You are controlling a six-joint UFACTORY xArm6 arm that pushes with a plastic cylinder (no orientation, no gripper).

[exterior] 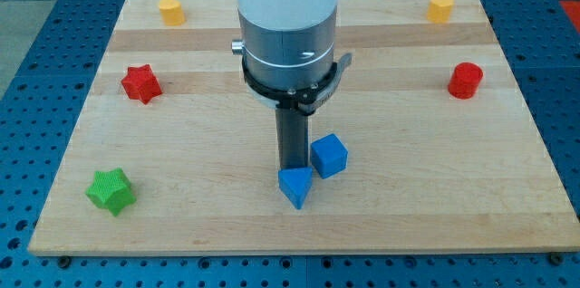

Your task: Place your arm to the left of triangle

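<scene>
A blue triangle block (295,187) lies near the view's bottom centre of the wooden board (199,197). A blue cube (329,155) sits just to its upper right. My tip (290,167) comes down right behind the triangle's top edge, touching or nearly touching it, and just left of the cube. The white arm body hides the board above the rod.
A red star (141,83) lies at the left, a green star (111,190) at the bottom left, a yellow block (170,8) at the top left, a yellow block (440,5) at the top right, and a red cylinder (466,81) at the right.
</scene>
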